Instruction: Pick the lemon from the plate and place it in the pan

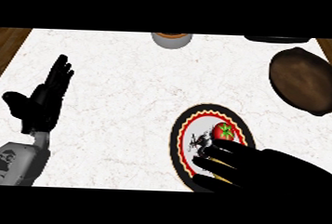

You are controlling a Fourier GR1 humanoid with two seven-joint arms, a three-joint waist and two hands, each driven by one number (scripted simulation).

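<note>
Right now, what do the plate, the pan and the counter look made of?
Plate: likely glazed ceramic, with a white face, red ring and dark scalloped rim. Pan: dark brown and matte, maybe cast iron or clay; hard to tell. Counter: white with faint veins, probably marble or a look-alike.

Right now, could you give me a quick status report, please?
Right robot hand over plate, nothing gripped. Red fruit, not a lemon, on plate. Left robot hand resting open. Pan unobstructed.

A single head view looks steeply down at the white counter [129,84] (forearms enter from below).
</note>
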